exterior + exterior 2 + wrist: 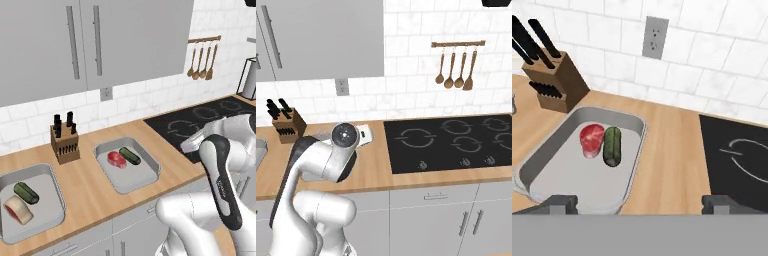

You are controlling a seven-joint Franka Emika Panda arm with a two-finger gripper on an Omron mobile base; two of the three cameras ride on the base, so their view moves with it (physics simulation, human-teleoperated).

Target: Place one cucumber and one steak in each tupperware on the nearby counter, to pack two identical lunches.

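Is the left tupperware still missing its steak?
No: the left tupperware holds a steak beside a cucumber.

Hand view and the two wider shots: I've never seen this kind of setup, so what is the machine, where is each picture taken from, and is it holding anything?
It is a white robot arm in a rendered kitchen. Two cameras sit behind it, left and right; the third looks along its gripper, whose jaws stand wide open and hold nothing. On the wooden counter lie two grey tupperware trays. The near tray holds a steak and a cucumber side by side; the far tray holds the other cucumber and steak. A knife block stands between them, and a black stovetop lies to the right.
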